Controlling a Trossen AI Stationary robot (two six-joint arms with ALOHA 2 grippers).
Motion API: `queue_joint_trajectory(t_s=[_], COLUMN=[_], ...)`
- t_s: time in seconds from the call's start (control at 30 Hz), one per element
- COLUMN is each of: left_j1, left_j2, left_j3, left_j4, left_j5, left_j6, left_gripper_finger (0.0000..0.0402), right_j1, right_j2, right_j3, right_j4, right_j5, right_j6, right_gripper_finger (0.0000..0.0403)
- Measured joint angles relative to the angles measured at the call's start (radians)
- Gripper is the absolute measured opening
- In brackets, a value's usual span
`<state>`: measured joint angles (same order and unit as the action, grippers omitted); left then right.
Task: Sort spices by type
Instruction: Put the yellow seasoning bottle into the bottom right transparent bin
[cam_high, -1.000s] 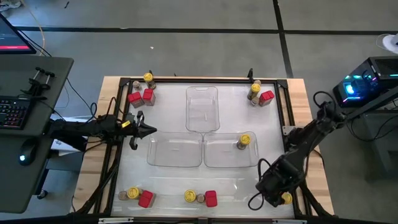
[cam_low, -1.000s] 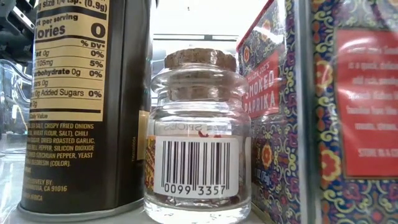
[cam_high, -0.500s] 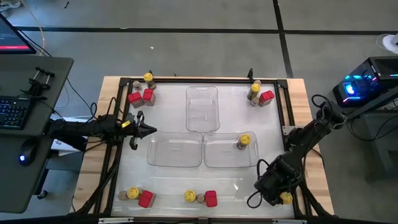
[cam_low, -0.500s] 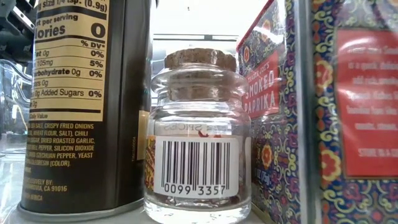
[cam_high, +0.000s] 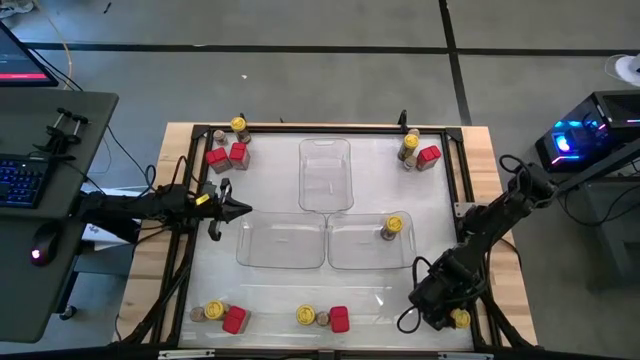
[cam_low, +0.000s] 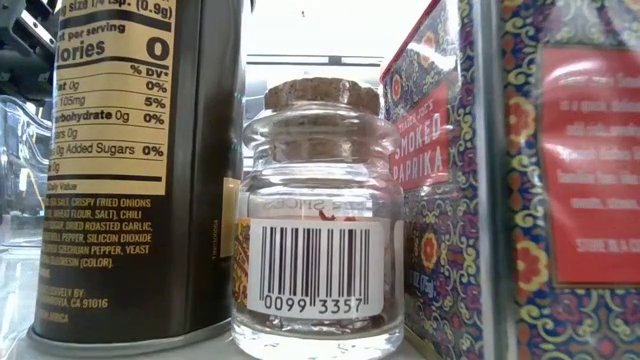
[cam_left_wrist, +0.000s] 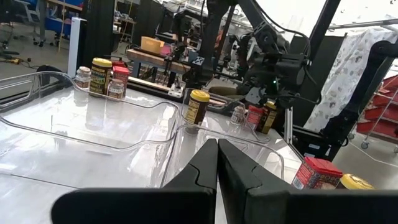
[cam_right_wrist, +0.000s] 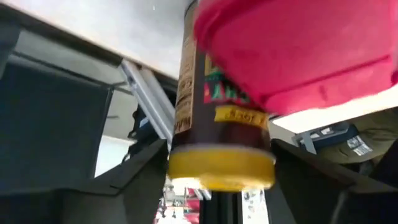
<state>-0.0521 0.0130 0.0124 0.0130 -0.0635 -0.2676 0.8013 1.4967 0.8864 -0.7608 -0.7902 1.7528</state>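
Spices stand in small mixed clusters on the white table: at the far left (cam_high: 228, 148), far right (cam_high: 417, 150), near left (cam_high: 220, 315) and near middle (cam_high: 322, 318). One yellow-lidded jar (cam_high: 391, 228) stands inside a clear tray. My right gripper (cam_high: 450, 316) is low at the near right corner, open. Its fingers (cam_right_wrist: 134, 180) flank the lid of a yellow-lidded jar (cam_right_wrist: 221, 168) that stands on the table, with a red box (cam_right_wrist: 298, 50) close beside it. My left gripper (cam_high: 243, 208) waits shut near the left edge. My right gripper has a finger on either side of the yellow-lidded jar's lid (cam_right_wrist: 186, 171), coming in at a slant near the table top. I cannot tell whether either finger touches the jar.
Three clear trays lie mid-table: one far (cam_high: 325, 175), two side by side nearer (cam_high: 282, 243) (cam_high: 365, 250). A black frame rims the table (cam_high: 320, 128). The low view is filled by a cork-stoppered glass jar (cam_low: 318, 220), a dark jar (cam_low: 130, 170) and a red paprika box (cam_low: 430, 170).
My right arm has come down a little at the near right corner. The jars and boxes have stayed in place.
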Motion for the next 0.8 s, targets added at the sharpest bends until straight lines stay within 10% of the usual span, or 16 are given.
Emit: queue_joint_trajectory(t_s=[0.53,0.8], left_j1=[0.000,0.000], left_j2=[0.000,0.000], left_j3=[0.000,0.000], left_j4=[0.000,0.000], left_j5=[0.000,0.000], left_j6=[0.000,0.000], left_gripper_finger=[0.0000,0.0000], right_j1=[-0.014,-0.270], right_j2=[0.000,0.000], right_j3=[0.211,0.487], right_j4=[0.032,-0.128], right_j5=[-0.143,-0.041], right_j6=[-0.225,-0.477], right_gripper_finger=[0.0227,0.0227])
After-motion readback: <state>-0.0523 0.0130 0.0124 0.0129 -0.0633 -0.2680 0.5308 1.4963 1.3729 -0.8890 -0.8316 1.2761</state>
